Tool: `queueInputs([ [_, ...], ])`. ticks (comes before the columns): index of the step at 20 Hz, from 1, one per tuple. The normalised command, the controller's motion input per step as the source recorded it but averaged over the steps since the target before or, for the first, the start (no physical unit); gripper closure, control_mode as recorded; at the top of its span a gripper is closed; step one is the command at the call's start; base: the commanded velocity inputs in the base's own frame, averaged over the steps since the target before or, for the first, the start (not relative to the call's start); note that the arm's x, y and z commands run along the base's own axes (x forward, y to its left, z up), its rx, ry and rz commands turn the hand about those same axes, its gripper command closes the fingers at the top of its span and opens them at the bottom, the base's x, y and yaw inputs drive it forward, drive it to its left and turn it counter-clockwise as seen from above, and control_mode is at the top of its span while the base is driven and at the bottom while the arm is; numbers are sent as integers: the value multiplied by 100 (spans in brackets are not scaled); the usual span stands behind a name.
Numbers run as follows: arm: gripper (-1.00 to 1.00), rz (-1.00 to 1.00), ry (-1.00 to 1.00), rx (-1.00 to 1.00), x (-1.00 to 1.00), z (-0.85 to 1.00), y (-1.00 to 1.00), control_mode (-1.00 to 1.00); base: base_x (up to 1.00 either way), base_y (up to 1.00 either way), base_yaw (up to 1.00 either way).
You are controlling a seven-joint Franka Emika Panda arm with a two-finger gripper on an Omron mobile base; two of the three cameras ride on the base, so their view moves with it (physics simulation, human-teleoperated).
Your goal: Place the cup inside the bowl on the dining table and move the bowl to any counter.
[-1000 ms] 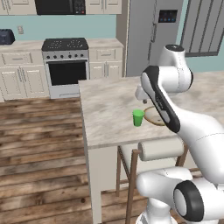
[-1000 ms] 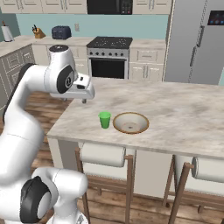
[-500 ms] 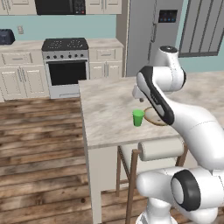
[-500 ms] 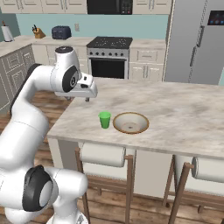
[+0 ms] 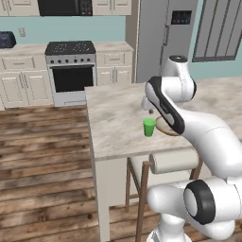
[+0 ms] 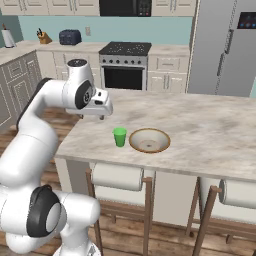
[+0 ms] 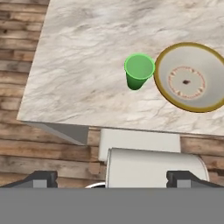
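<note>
A simulated kitchen with 1 white robot arm reaching over a dining table (image 6: 210, 130) that has a beige marbled stone top and white sides. The gripper (image 6: 98, 116) hangs in the air above the table's left part, clear of everything, and its 2 dark fingertips (image 7: 43, 178) stand wide apart with nothing between them, so the hand is open and empty. A small bright green cup (image 6: 119, 137) stands upright on the tabletop, toward the near edge. Just to its right sits a wide, shallow bowl (image 6: 149, 140) with a tan-brown rim and a pale inside marked by a faint ring; the cup and bowl are close beside each other, and in the hand view their rims meet. The bowl is empty. From the hand camera, the cup (image 7: 139, 71) and bowl (image 7: 189, 77) lie ahead of the open fingers, with the table's corner at the left. 2 wooden stools with pale padded backrests (image 6: 117, 176) are tucked against the table's near side. Beyond the table, against the far wall, stand a stove (image 6: 125, 65) with a dark oven door, cream panelled cabinets (image 5: 22, 87), a dark toaster (image 6: 70, 37), and a tall grey refrigerator (image 6: 225, 47). The floor (image 5: 42, 156) is dark wooden planks.
</note>
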Motion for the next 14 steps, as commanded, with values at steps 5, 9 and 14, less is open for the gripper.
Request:
queueInputs([
  [5, -100, 0, 0, 0, 12, -23, 0, -100, 0, 0, 0],
  [9, -100, 0, 0, 0, 15, -19, 0, -100, 0, 0, 0],
  [14, -100, 0, 0, 0, 27, -13, 0, -100, 0, 0, 0],
])
